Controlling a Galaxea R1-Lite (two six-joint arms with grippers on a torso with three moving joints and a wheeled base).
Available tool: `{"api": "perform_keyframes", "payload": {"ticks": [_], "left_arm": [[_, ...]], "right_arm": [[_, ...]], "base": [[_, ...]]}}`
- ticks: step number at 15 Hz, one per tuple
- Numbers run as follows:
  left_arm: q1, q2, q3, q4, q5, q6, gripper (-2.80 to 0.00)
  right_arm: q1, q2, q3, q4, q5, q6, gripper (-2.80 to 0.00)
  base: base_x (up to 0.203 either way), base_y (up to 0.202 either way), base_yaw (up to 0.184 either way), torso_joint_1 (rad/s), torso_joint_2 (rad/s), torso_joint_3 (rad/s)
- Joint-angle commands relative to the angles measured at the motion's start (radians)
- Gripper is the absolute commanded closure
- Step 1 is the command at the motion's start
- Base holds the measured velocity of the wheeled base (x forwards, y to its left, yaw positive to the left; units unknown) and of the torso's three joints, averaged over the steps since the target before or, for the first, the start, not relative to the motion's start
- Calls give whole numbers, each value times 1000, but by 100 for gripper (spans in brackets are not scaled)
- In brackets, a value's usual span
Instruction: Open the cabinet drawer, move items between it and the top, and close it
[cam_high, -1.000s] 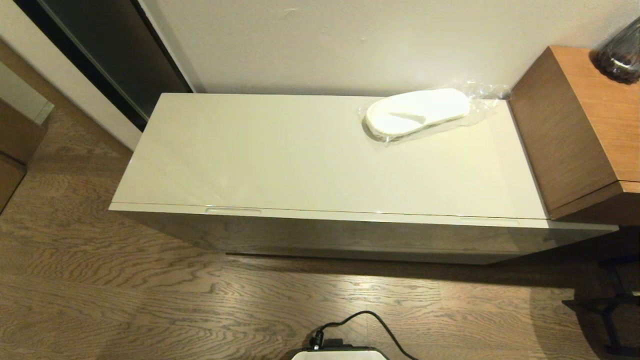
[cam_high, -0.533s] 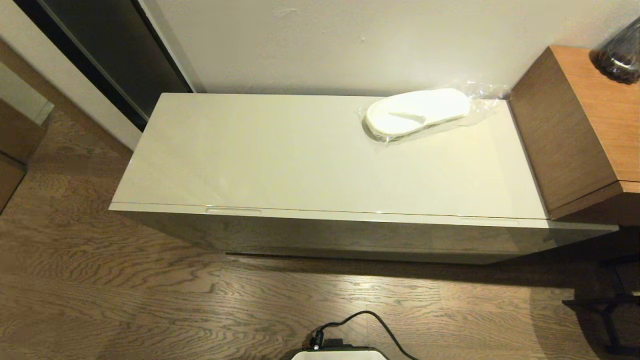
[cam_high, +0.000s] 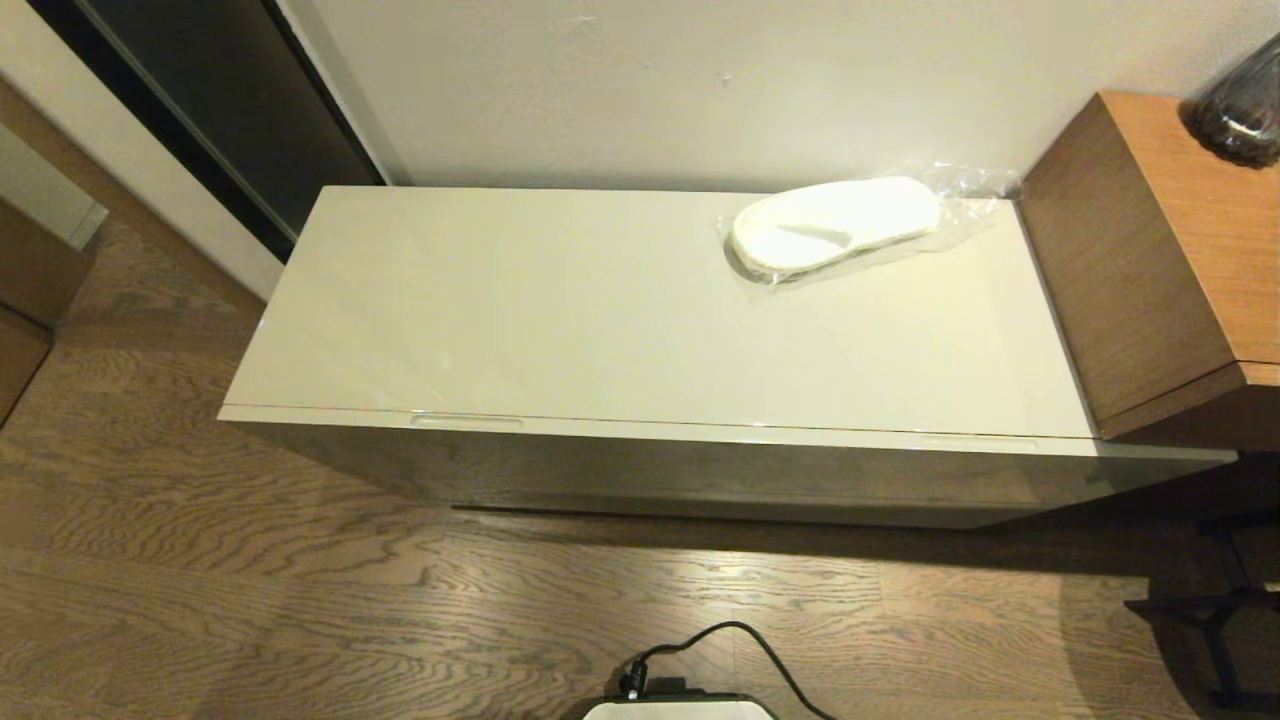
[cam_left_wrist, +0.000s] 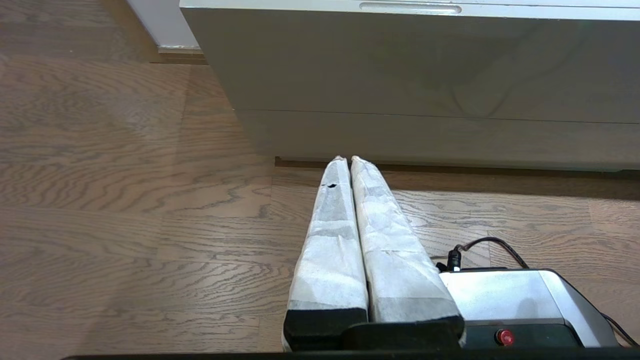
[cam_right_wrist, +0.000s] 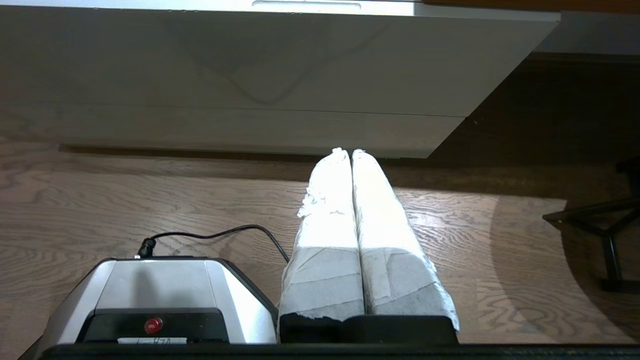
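**Both grippers parked low, drawer shut, slipper on the top**

The left gripper (cam_left_wrist: 349, 159) hangs low in front of the cabinet, its two white-wrapped fingers (cam_left_wrist: 330, 235) pressed flat together and holding nothing. Its tips point toward the base of the cabinet front, above the wood-grain floor (cam_left_wrist: 125, 200). The right gripper (cam_right_wrist: 346, 151) sits the same way: fingers (cam_right_wrist: 380, 220) clenched against each other, empty, aimed at the lower edge of the cabinet front. Neither arm shows in the head view.

Between the two grippers, close to the robot, lies the robot's grey-and-white base (cam_right_wrist: 155, 290) with a red button and a black cable (cam_high: 760, 650) curling off it over the floor.

Farther out, the cabinet drawer (cam_high: 700, 440) is fully pushed in, its front flush under the top, with its two recessed slots showing along the front edge. The top (cam_high: 560, 310) is a long glossy cream panel running the whole width of the cabinet. The white slipper (cam_high: 835, 225) in clear plastic lies on the top near its back right corner, close to the wall, its wrap trailing toward the brown wooden side cabinet (cam_high: 1150, 260) that stands just beside the cabinet's right end. A dark glass vase (cam_high: 1240, 105) stands on that side cabinet.
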Motion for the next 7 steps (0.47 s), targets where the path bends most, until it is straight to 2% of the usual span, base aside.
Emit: {"api": "perform_keyframes", "payload": {"ticks": [1,7], "left_arm": [[0,2,0,-1,0,-1,0],[0,2,0,-1,0,-1,0]], "right_arm": [[0,3,2,-4,0,12,0],[0,2,2,-3,0,8,0]], "base": [[0,0,0,0,0,0],[0,0,0,0,0,0]]}}
